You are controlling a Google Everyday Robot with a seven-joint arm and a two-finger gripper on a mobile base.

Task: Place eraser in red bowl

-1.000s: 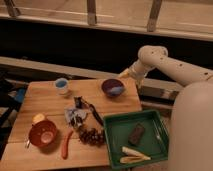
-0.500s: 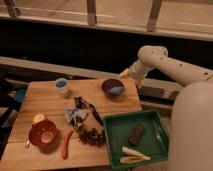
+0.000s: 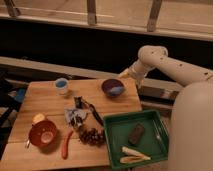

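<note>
Pincer (image 3: pixel 125 75) hangs spread and empty near frame center; eraser (image 3: pixel 136 133) sits well below it, lower right, long axis diagonal.

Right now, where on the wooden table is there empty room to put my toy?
Bare wood lies between the blue cup and the purple bowl, and left of the cup. It is crowded from the red bowl to the grapes. The gripper hovers just behind the purple bowl, to its right.
</note>
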